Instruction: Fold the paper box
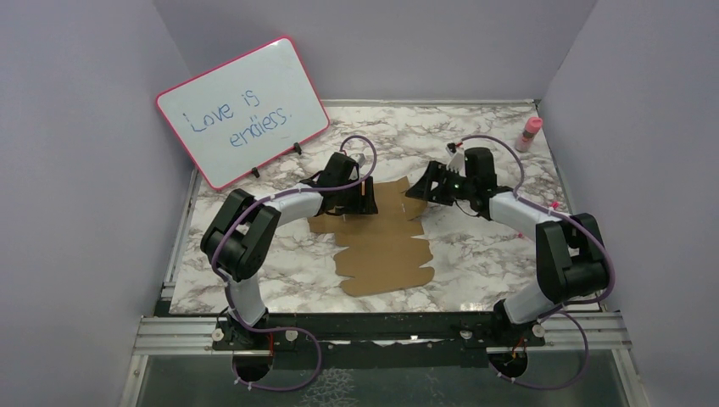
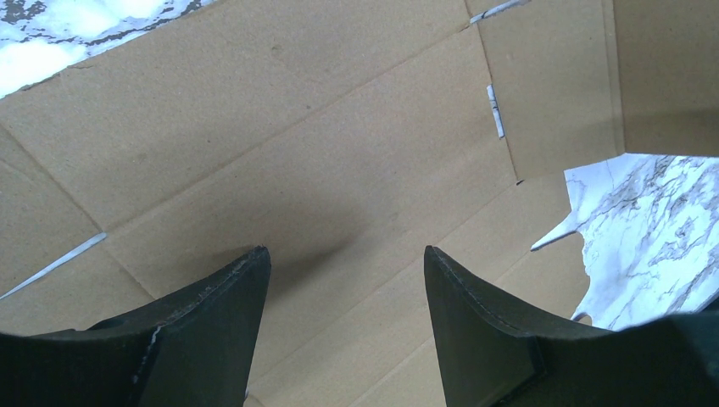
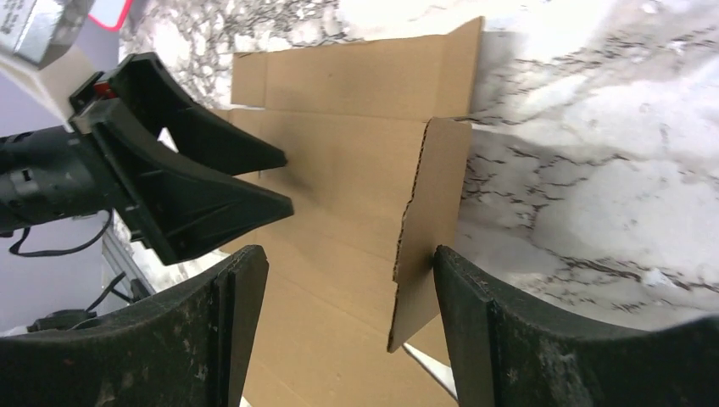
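Your paper box is plain brown cardboard, matt and faintly fibrous, with a ragged perforated edge on one flap. The table under it has a smooth, glossy marble-pattern top, and the whiteboard is glossy too inside its pink rim. The left gripper and right gripper are matt black plastic, scuffed pale along their edges.

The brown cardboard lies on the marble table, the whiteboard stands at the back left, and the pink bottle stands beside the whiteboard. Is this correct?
No. The pink bottle stands at the back right, far from the whiteboard; the top view shows it. The rest holds.
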Tool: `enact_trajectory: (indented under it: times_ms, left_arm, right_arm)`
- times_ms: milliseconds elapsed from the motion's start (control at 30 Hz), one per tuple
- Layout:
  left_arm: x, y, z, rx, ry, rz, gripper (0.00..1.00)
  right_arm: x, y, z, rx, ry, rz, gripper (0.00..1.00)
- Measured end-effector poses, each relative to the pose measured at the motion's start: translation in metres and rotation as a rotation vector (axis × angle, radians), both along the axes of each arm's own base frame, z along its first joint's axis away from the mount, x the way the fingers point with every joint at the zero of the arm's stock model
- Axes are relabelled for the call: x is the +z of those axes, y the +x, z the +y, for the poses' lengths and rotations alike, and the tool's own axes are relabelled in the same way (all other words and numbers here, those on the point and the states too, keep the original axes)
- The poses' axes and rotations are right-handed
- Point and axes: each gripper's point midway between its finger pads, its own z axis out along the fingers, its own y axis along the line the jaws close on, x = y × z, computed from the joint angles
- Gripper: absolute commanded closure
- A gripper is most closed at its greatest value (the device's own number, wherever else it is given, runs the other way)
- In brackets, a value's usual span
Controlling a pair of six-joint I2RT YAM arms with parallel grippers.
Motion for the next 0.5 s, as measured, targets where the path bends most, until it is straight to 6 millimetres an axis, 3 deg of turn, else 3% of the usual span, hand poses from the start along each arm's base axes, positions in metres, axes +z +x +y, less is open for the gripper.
enact_trajectory:
  times_ms: [233,500]
  left_arm:
    - [0.000,0.000,0.000,0.000,-0.001,0.000,0.31]
    - [0.000,0.000,-0.001,0.000,-0.003,-0.001,0.31]
  right_arm:
    - [0.011,-0.006,0.023,0.064,0.025,-0.017,0.23]
    - [0.007,-0.018,0.044,0.119,0.030,-0.006,0.23]
